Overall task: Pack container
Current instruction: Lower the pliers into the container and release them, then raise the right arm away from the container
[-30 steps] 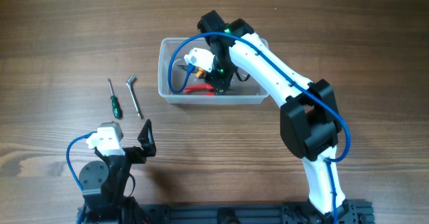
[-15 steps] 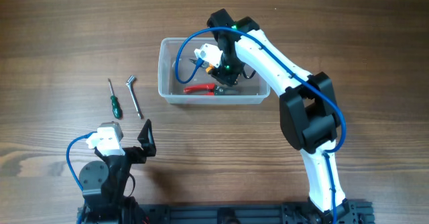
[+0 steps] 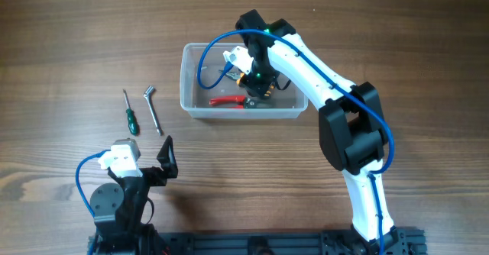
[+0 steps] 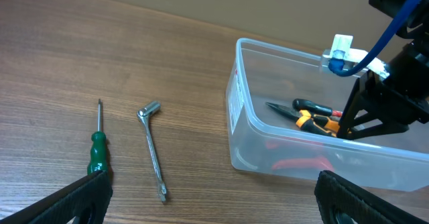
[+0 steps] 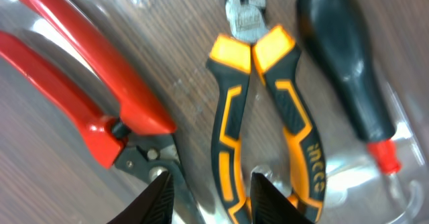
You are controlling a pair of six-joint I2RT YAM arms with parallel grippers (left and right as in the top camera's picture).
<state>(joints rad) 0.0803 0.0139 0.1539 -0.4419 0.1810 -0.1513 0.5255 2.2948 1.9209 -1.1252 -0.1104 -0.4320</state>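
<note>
The clear plastic container [image 3: 191,83] sits at the table's centre; it also shows in the left wrist view [image 4: 268,150]. Inside lie red-handled pliers [image 3: 227,101], orange-and-black pliers [image 5: 234,117] and a black-handled tool [image 5: 348,70]. My right gripper [image 5: 209,197] is open inside the container, its fingers straddling one handle of the orange-and-black pliers without closing on it. My left gripper [image 4: 211,204] is open and empty, raised near the table's front left. A green screwdriver [image 3: 130,117] and a metal L-shaped wrench [image 3: 154,108] lie on the table left of the container.
The red pliers [image 5: 87,96] lie just left of the right gripper's fingers. The right arm [image 3: 321,79] reaches over the container's right end. The left arm's base [image 3: 122,198] stands at the front left.
The right gripper carried the orange-and-black pliers into the container, lowered and released them; its fingers now stand open around one handle. The left arm has not moved.
</note>
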